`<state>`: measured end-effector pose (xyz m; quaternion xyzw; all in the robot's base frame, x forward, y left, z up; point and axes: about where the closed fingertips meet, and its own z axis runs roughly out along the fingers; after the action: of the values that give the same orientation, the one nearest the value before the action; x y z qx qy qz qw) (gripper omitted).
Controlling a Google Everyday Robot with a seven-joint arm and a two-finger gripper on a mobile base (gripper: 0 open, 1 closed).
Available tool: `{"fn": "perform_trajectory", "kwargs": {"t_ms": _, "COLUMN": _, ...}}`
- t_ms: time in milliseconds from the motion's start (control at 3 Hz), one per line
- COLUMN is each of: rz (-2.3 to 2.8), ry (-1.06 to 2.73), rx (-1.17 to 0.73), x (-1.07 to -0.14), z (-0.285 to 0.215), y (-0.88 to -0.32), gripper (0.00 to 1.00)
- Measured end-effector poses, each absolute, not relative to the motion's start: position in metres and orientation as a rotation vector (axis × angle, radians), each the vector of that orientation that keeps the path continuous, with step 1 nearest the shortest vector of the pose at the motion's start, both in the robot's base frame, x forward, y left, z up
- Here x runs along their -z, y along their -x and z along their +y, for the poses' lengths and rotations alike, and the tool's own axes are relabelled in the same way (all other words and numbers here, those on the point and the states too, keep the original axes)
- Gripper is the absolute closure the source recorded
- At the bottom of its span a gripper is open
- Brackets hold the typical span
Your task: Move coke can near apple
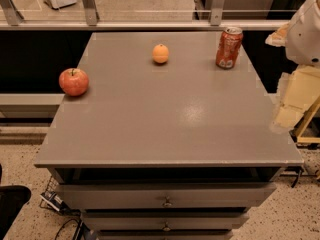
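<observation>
The coke can [229, 47] is stood upright at the counter's [165, 129] far right, well apart from the apple [74, 81] at its left edge, while the pincer [291, 101] is held off the right side, probably to reach it, and is released, not clenched.

Upright red coke can [229, 47] at back right, apple [73, 81] at left edge, well apart; hand [294, 101] off right side.

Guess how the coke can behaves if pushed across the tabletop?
Coke can stands upright, tall and narrow: a high push likely tips it, then it may roll. Shiny wall could slip in a grasp. Gripper hangs right of the table, apart from it.
</observation>
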<state>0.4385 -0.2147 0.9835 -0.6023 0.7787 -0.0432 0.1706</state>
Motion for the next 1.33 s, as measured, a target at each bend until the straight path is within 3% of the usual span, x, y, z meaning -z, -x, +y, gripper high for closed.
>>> {"fn": "perform_trajectory", "kwargs": {"t_ms": 667, "rz": 2.171, "ry": 1.647, "rx": 0.119, "x": -0.985, "z": -0.219, "y": -0.458, "gripper": 0.00}}
{"fn": "perform_trajectory", "kwargs": {"t_ms": 1333, "rz": 1.951, "ry": 1.296, "rx": -0.006, "x": -0.994, "z": -0.234, "y": -0.569, "gripper": 0.00}}
